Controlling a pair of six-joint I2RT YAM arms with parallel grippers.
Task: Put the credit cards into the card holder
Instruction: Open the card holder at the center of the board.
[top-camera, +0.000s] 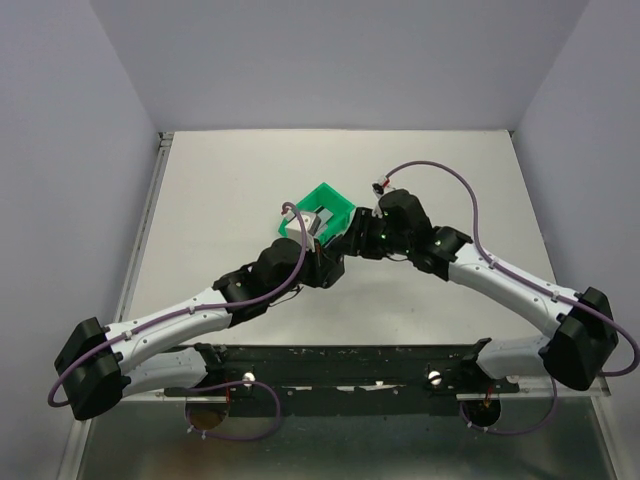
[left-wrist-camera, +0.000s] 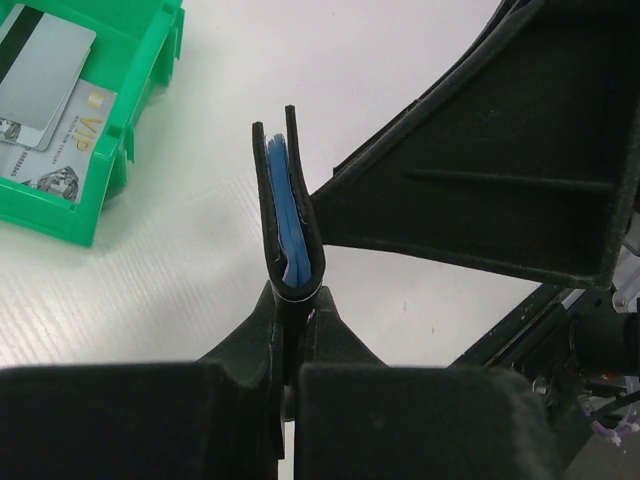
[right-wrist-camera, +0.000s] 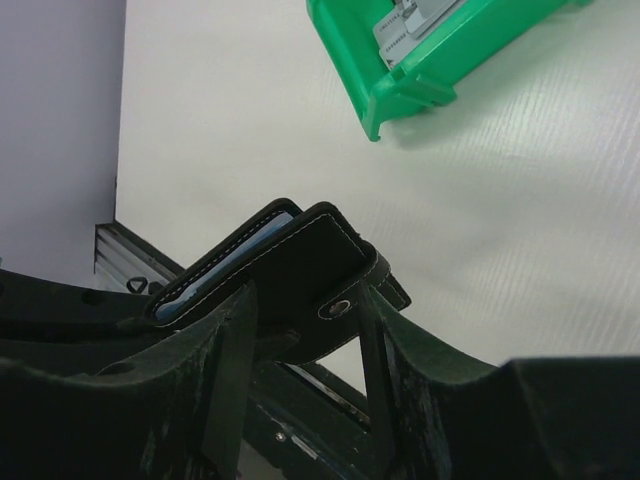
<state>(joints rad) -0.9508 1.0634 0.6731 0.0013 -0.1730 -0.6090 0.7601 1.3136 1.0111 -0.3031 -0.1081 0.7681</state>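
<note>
The black card holder (left-wrist-camera: 300, 235) is folded and held off the table, seen edge-on, with a pale blue card (left-wrist-camera: 284, 200) inside. My left gripper (left-wrist-camera: 290, 305) is shut on its folded bottom edge. In the right wrist view the holder (right-wrist-camera: 290, 270) shows its light stud (right-wrist-camera: 340, 308). My right gripper (right-wrist-camera: 305, 285) has its jaws partly open around the holder's lower end. One right finger (left-wrist-camera: 480, 180) touches the holder's side. More credit cards (left-wrist-camera: 45, 70), silvery and white, lie in the green bin (left-wrist-camera: 110, 170). From above, both grippers meet at the holder (top-camera: 345, 248).
The green bin (top-camera: 330, 190) stands on the white table just behind the grippers, and also shows in the right wrist view (right-wrist-camera: 400, 70). The table's metal front rail (right-wrist-camera: 120, 255) lies below the holder. Grey walls enclose the table on three sides.
</note>
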